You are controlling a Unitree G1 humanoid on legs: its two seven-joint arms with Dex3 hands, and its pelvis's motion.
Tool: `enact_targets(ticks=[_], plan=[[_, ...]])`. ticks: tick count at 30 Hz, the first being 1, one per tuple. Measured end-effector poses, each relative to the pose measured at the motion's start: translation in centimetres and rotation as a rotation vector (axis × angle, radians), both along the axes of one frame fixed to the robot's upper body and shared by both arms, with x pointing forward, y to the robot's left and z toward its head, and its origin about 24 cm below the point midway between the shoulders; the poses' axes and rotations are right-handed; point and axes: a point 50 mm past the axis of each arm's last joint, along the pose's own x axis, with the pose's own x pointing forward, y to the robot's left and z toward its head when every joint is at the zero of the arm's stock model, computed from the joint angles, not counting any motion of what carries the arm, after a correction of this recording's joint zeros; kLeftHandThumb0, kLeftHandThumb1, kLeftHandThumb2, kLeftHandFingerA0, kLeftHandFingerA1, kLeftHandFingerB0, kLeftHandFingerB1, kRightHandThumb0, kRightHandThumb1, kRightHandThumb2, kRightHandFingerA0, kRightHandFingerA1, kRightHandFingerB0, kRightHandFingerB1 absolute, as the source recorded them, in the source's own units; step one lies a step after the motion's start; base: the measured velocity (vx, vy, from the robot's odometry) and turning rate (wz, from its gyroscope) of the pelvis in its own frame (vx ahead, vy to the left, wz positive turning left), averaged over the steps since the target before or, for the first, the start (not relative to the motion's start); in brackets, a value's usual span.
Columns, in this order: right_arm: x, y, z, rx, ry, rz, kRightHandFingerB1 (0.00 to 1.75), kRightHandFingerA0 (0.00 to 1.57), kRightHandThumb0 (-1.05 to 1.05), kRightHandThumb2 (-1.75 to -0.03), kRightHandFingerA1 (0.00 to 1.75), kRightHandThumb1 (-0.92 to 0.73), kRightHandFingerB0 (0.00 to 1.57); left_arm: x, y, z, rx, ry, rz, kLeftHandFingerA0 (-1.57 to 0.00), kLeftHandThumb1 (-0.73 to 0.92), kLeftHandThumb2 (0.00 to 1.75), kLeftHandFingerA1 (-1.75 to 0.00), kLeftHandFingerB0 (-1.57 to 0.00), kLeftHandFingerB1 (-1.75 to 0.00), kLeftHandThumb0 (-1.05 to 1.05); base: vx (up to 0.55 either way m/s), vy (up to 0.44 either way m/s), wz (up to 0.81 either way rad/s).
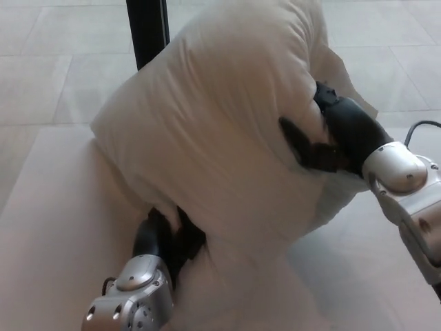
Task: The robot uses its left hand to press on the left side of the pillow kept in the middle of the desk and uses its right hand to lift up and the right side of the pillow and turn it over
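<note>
L hand (169,238) pinning pillow (213,131), R hand (331,134) gripping edge

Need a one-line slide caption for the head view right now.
Right hand grips the white pillow and tips it up on the desk while the left hand pins its lower left edge.

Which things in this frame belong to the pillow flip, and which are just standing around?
In the job:
- big white stuffed fabric pillow, reared up off the pale desk top
- left hand, pressing the pillow's lower left edge
- right hand, gripping its right side

Just there:
- black upright post behind the pillow
- grey tiled floor
</note>
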Motion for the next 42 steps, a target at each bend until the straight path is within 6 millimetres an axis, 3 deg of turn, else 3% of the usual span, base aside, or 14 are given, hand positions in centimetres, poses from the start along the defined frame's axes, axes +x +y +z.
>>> enact_targets(ticks=[1, 3, 4, 5, 7, 9, 13, 17, 23, 28, 36, 38, 41, 42], plan=[[0.0, 0.2, -0.3, -0.011, -0.002, 0.0, 0.48, 0.51, -0.79, -0.61, 1.18, -0.66, 0.31, -0.1, -0.2, 0.0, 0.017, -0.005, -0.005, -0.12, 0.87, 1.22, -0.43, 0.0, -0.15, -0.91, 0.0, 0.0, 0.0], [-0.1, 0.6, -0.8, -0.034, -0.006, -0.005, 0.5, 0.44, -0.77, -0.6, 1.03, -0.66, 0.31, -0.2, -0.5, -0.1, 0.05, -0.015, -0.014, -0.08, 0.92, 1.25, -0.26, 0.0, -0.08, -0.97, 0.0, 0.0, 0.0], [-0.2, 0.8, -1.1, -0.042, -0.007, -0.007, 0.58, 0.68, -0.75, -0.94, 1.03, -0.51, 0.27, -0.3, -0.7, -0.2, 0.063, -0.019, -0.018, -0.21, 0.74, 1.07, -0.53, 0.0, 0.0, -0.94, 0.0, 0.0, 0.0], [-0.2, 1.0, -1.4, -0.048, -0.008, -0.011, 0.51, 0.48, -0.67, -0.6, 1.02, -0.65, 0.29, -0.3, -0.7, -0.3, 0.07, -0.022, -0.016, -0.18, 0.72, 1.04, -0.55, 0.0, 0.0, -0.95, 0.0, 0.0, 0.0], [-0.3, 1.4, -2.0, -0.066, -0.011, -0.02, 0.53, 0.19, -0.62, -0.61, 0.76, -0.61, 0.28, -0.4, -0.7, -0.4, 0.072, -0.025, -0.008, -0.07, 0.81, 1.16, -0.41, 0.0, -0.1, -1.05, 0.0, 0.0, 0.0], [-0.4, 1.6, -2.4, -0.087, -0.016, -0.03, 0.5, 0.26, -0.59, -0.58, 0.67, -0.61, 0.33, -0.4, -0.6, -0.4, 0.071, -0.029, -0.004, -0.03, 0.82, 1.17, -0.43, 0.0, -0.1, -1.05, 0.0, 0.0, 0.0], [-0.5, 2.1, -3.2, -0.123, -0.034, -0.054, 0.54, 0.59, -0.56, -0.59, 0.99, -0.6, 0.38, -0.4, -0.5, -0.7, 0.07, -0.034, 0.005, -0.09, 0.75, 1.05, -0.46, 0.0, 0.0, -1.01, 0.0, 0.0, 0.0], [-0.6, 2.3, -3.6, -0.164, -0.049, -0.07, 0.54, 0.38, -0.56, -0.59, 0.69, -0.56, 0.51, -0.5, -0.4, -1.1, 0.067, -0.036, 0.014, -0.05, 0.79, 1.13, -0.43, 0.0, -0.08, -1.05, 0.0, 0.0, 0.0], [-0.7, 2.5, -4.2, -0.231, -0.072, -0.083, 0.53, 0.37, -0.51, -0.58, 0.66, -0.59, 0.51, -0.7, -0.2, -1.7, 0.062, -0.051, 0.028, -0.16, 0.73, 1.02, -0.57, 0.0, 0.0, -0.92, 0.0, 0.0, 0.0], [-0.8, 2.8, -4.7, -0.281, -0.087, -0.087, 0.58, 0.58, -0.53, -0.56, 0.95, -0.57, 0.54, -0.8, -0.1, -2.1, 0.056, -0.07, 0.04, -0.07, 0.8, 1.14, -0.46, 0.0, -0.07, -1.05, 0.0, 0.0, 0.0], [-0.9, 3.1, -5.2, -0.351, -0.119, -0.084, 0.56, 0.56, -0.54, -0.58, 0.77, -0.58, 0.52, -0.9, -0.1, -2.6, 0.053, -0.1, 0.052, -0.19, 0.78, 1.12, -0.57, 0.0, -0.06, -1.04, 0.0, 0.0, 0.0], [-1.0, 3.1, -5.3, -0.357, -0.121, -0.084, 0.59, 0.51, -0.58, -0.58, 0.76, -0.59, 0.48, -1.0, -0.1, -2.7, 0.053, -0.107, 0.053, -0.07, 0.8, 1.12, -0.29, 0.0, -0.06, -1.05, 0.0, 0.0, 0.0], [-1.1, 3.1, -5.4, -0.362, -0.121, -0.086, 0.58, 0.44, -0.59, -0.58, 0.79, -0.59, 0.44, -1.0, -0.2, -2.8, 0.052, -0.12, 0.053, -0.11, 0.79, 1.09, -0.54, 0.0, -0.04, -1.05, 0.0, 0.0, 0.0], [-1.2, 3.1, -5.5, -0.36, -0.121, -0.086, 0.56, 0.53, -0.59, -0.58, 0.99, -0.58, 0.42, -1.1, -0.3, -2.8, 0.053, -0.127, 0.052, -0.14, 0.87, 0.68, -0.73, 0.0, 0.0, -0.82, 0.0, 0.0, 0.0]])
